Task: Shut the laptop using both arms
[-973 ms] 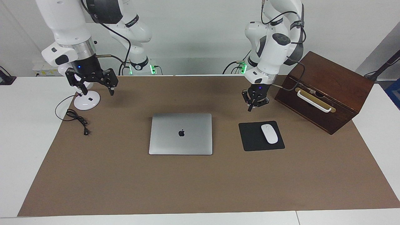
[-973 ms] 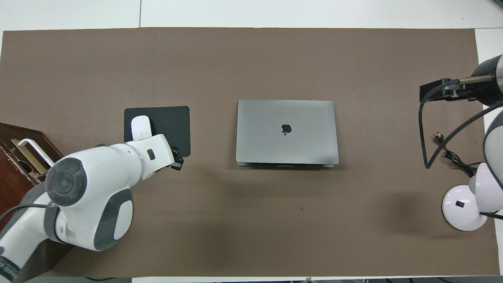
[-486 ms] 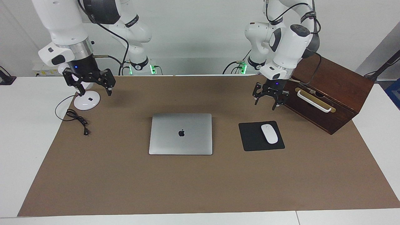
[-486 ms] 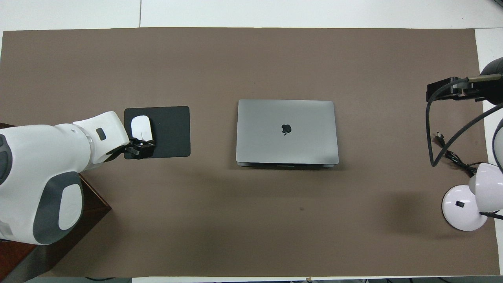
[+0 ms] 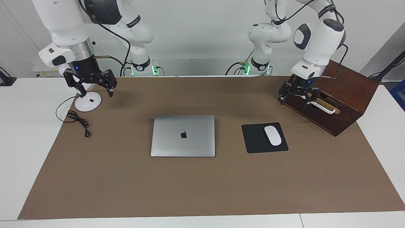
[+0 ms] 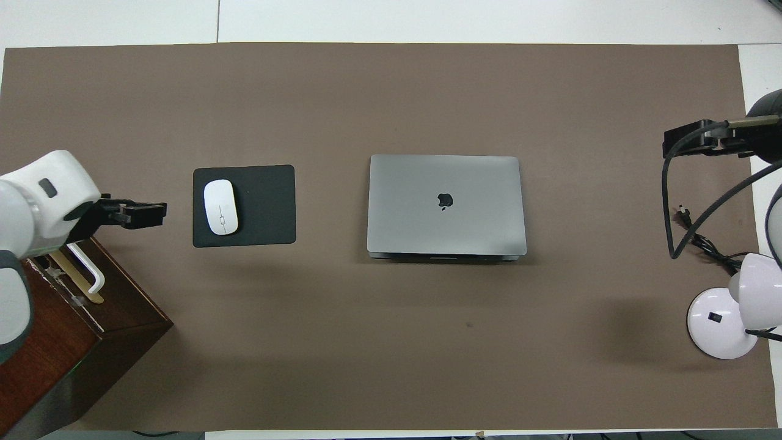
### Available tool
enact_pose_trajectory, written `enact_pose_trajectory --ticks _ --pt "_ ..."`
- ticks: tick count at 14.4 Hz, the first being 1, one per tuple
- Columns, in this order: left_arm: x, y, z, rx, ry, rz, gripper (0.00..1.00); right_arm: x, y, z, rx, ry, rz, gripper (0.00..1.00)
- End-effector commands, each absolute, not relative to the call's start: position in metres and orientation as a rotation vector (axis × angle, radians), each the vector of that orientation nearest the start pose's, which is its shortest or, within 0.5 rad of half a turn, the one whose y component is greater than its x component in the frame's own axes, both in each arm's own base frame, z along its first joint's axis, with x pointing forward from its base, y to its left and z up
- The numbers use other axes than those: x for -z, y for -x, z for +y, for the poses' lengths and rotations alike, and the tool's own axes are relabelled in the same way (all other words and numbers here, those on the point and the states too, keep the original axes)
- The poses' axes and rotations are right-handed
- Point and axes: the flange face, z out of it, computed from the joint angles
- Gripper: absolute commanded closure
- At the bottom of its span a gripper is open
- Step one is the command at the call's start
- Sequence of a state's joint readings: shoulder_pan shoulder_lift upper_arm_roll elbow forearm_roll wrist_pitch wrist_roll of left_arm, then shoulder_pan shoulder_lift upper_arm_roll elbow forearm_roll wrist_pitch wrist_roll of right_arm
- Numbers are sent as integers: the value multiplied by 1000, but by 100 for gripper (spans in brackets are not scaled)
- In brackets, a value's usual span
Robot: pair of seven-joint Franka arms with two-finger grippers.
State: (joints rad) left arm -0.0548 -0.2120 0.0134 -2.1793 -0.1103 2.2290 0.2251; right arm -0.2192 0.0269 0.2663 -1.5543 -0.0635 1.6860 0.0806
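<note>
The slim silver-grey laptop lies shut and flat in the middle of the brown mat, logo up, and shows the same way in the overhead view. Neither gripper touches it. My left gripper hangs open with nothing in it over the edge of the wooden box, toward the left arm's end of the table, also seen from overhead. My right gripper hangs open and holds nothing above the white lamp base at the right arm's end; overhead, the right gripper shows at the mat's edge.
A black mouse pad with a white mouse lies beside the laptop toward the left arm's end. A dark wooden box with a white handle stands nearer the robots. A white lamp base and black cable sit at the right arm's end.
My left gripper has opened and swung away from the mouse pad to over the wooden box's edge. The right gripper has barely shifted. The laptop has not moved.
</note>
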Motion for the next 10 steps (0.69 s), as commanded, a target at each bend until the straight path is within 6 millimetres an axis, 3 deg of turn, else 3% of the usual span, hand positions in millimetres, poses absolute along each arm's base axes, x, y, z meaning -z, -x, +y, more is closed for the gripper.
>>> enact_pose_trajectory --ticks 1,3,6,10 --pt "-528 -516 -2 453 3151 270 0 -631 -572 15 200 3182 33 0" --pt "-546 -521 18 455 3157 174 0 -631 -571 15 198 3181 35 0" --pt "-585 -533 23 298 3193 161 0 -631 -571 15 200 3181 35 0" --pt "-622 -547 26 127 3171 168 0 -632 -571 16 202 3181 33 0"
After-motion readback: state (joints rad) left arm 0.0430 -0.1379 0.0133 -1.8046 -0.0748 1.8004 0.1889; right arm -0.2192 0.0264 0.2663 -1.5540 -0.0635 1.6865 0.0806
